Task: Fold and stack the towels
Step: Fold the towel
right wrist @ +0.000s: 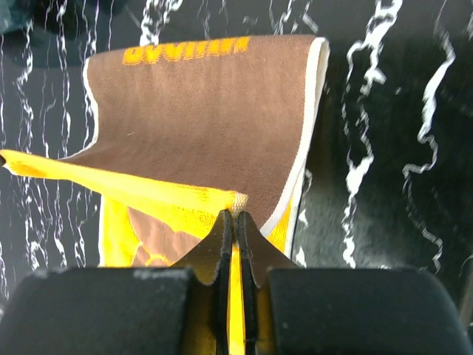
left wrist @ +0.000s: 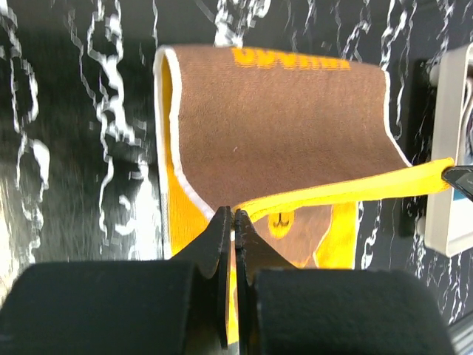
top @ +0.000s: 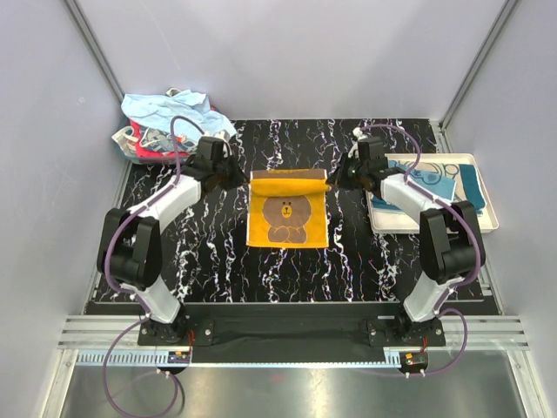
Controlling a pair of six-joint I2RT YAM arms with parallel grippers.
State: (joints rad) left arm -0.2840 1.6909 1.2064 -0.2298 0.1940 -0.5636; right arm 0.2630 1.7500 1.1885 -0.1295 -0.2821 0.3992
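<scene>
The orange-yellow towel with the brown bear (top: 285, 216) lies in the middle of the black marbled table, its far edge lifted and curled over so the brown back shows. My left gripper (top: 242, 177) is shut on the towel's far left corner (left wrist: 255, 207). My right gripper (top: 333, 180) is shut on the far right corner (right wrist: 235, 201). A taut yellow edge runs between the two grippers. A folded light blue and teal towel (top: 435, 181) lies in the white tray. A heap of light blue and red towels (top: 165, 122) sits at the far left.
The white tray (top: 483, 222) stands at the right edge of the table. The towel heap lies just off the far left corner. Grey walls with metal posts enclose the table on three sides.
</scene>
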